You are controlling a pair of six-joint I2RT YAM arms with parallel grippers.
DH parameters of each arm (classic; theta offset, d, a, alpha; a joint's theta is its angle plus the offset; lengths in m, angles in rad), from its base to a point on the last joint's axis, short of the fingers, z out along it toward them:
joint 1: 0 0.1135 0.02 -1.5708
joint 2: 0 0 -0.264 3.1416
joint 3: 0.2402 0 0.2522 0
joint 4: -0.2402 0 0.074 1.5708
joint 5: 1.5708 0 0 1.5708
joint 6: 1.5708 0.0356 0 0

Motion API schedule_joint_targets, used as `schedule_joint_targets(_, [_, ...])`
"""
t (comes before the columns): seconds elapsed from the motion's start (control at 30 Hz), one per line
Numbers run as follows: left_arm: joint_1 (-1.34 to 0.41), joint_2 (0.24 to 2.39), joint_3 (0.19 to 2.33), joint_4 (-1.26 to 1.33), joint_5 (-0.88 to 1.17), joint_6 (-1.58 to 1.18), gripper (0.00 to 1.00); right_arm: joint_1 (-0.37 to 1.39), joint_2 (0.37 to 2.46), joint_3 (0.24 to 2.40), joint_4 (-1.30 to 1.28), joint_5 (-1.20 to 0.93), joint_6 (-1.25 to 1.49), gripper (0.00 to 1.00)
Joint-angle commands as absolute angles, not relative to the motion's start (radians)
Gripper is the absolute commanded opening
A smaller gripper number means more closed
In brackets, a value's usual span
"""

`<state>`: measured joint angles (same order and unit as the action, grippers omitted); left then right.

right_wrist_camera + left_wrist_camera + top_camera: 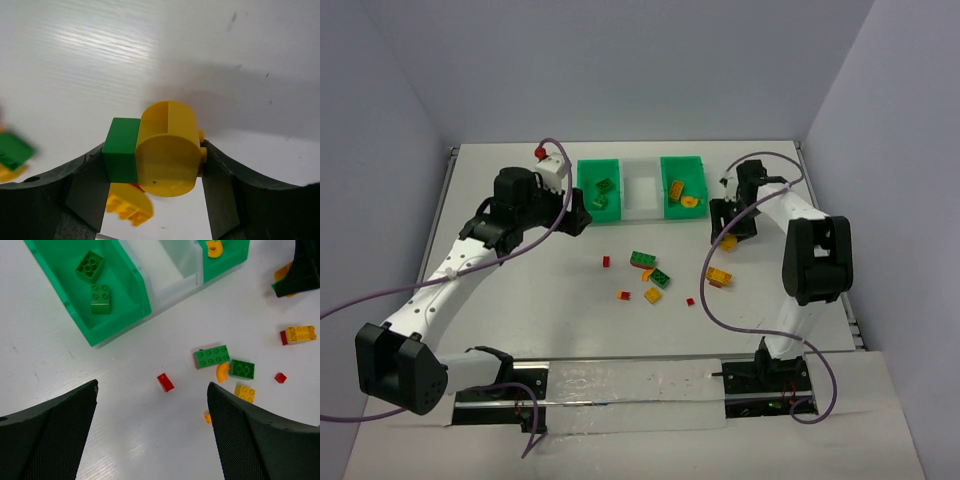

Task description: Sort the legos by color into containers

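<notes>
We find the right end effector (152, 161), arm folded down, just right of the containers (642, 213), clamping a yellow-and-green lego (167, 150); the left end effector (152, 389) hovers agape at their left end, over bare table.

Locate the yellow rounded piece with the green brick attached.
In the right wrist view the yellow piece is pinched in the right gripper. From the top camera, that gripper sits off the right-hand green bin's near right corner, just beyond the yellow-and-red brick.
</notes>
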<state>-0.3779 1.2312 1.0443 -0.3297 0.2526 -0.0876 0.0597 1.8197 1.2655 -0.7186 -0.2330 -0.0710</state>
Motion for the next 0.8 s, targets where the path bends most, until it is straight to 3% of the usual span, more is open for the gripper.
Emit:
schedule_joint_targets(0.0, [-0.38, 1.228, 1.111, -0.286, 0.426, -0.164, 0.96, 0.115, 1.638, 1.445, -0.704, -0.38, -0.004, 0.0])
schedule_joint_targets(0.13, [-0.378, 1.252, 1.199, -0.31, 0.545, -0.258, 0.97, 0.225, 1.589, 1.521, -0.717, -0.398, -0.069, 0.0])
schedule_joint_targets(0.43, [-0.37, 1.264, 1.293, -0.313, 0.592, -0.406, 0.96, 0.445, 1.274, 1.253, -0.381, -0.227, -0.296, 0.0])
schedule_joint_targets(0.77, [-0.409, 1.3, 1.279, -0.275, 0.612, -0.462, 0.9, 0.667, 1.153, 1.169, -0.343, -0.173, -0.465, 0.0])
